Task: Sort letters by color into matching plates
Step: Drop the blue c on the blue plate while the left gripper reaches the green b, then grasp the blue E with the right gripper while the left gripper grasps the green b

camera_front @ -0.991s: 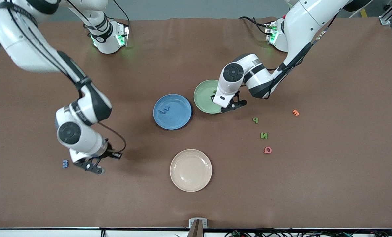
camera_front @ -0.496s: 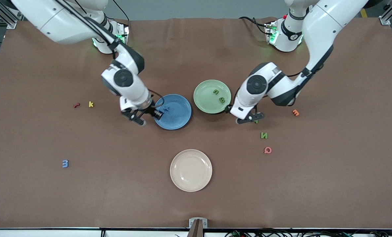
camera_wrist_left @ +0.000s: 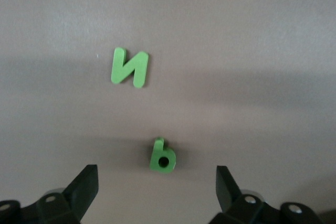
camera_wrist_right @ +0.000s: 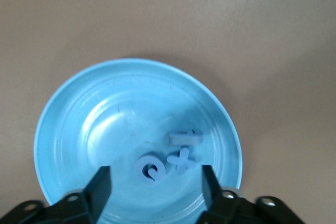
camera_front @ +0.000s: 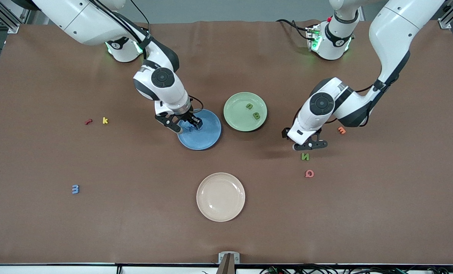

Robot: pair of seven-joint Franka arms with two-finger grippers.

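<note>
Front view: my right gripper [camera_front: 184, 125] hangs over the blue plate [camera_front: 207, 137], and my left gripper [camera_front: 307, 144] is over the table above a green letter I cannot see from here. The green N [camera_front: 305, 156] lies just nearer the camera than that, and the pink letter [camera_front: 309, 174] nearer again. The green plate [camera_front: 238, 118] already holds two green letters [camera_front: 253, 111]. One blue letter [camera_front: 75, 189] waits alone toward the right arm's end.

Left wrist view: fingers spread wide, nothing held. The green P [camera_wrist_left: 162, 156] lies flat between them (a narrow target).

Right wrist view: fingers parted and empty over the blue plate [camera_wrist_right: 79, 124], with three blue letters [camera_wrist_right: 168, 161] lying in it, bunched together.

Step in hand: the left arm picks the P, I reckon. I would come down centred on it, squeeze gently, and stay off the N.
</note>
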